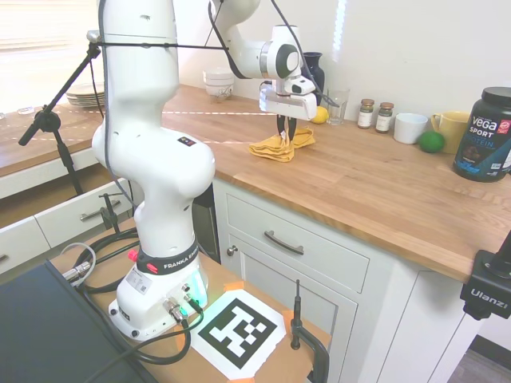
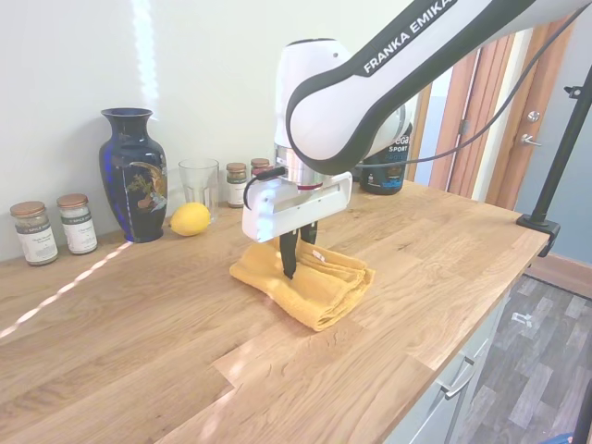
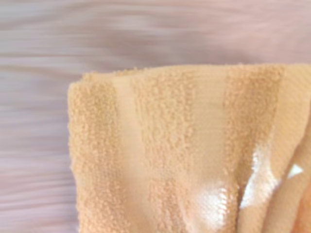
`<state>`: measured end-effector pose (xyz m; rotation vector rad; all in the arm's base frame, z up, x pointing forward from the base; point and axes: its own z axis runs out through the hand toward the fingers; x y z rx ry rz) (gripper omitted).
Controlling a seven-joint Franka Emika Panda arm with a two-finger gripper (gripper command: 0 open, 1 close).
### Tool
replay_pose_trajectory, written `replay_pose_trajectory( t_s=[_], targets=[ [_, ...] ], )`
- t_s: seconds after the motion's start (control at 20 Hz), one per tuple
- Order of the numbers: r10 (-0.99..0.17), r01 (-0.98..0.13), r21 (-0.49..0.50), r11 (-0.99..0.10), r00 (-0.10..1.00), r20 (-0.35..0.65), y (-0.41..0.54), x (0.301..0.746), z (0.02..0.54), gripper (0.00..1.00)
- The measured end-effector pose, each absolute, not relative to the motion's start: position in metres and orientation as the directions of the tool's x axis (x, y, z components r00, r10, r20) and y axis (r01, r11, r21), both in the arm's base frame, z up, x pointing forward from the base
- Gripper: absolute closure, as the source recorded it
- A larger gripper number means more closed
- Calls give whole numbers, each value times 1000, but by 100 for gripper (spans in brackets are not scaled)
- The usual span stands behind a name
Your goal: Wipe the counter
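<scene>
Warm-brown wooden butcher-block counter (image 2: 166, 333) under white two-finger gripper (image 2: 298, 262).
Wrist view alone shows folded yellow terry towel's (image 2: 305, 282) ribbed weave; narrowed fingers (image 2: 288, 257) pinch it.

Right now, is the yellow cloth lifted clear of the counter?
No, the yellow cloth lies folded on the counter, with the gripper pressed into it.

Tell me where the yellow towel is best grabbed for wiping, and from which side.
Probably from straight above, pinching the bunched folds near the middle of the yellow towel. It lies folded flat on the counter, so raised creases offer more purchase than thin edges. The gripper is already there.
</scene>
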<state>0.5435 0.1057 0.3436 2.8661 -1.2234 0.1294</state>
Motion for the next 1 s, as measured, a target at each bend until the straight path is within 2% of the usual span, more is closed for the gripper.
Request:
replay_pose_trajectory(
  t_s=[0.6, 1.0],
  targets=[
    [-662, -670, 62, -740, 741, 116, 220, 572, 332, 100],
    [-604, -620, 82, -780, 781, 159, 293, 554, 330, 100]
  ],
)
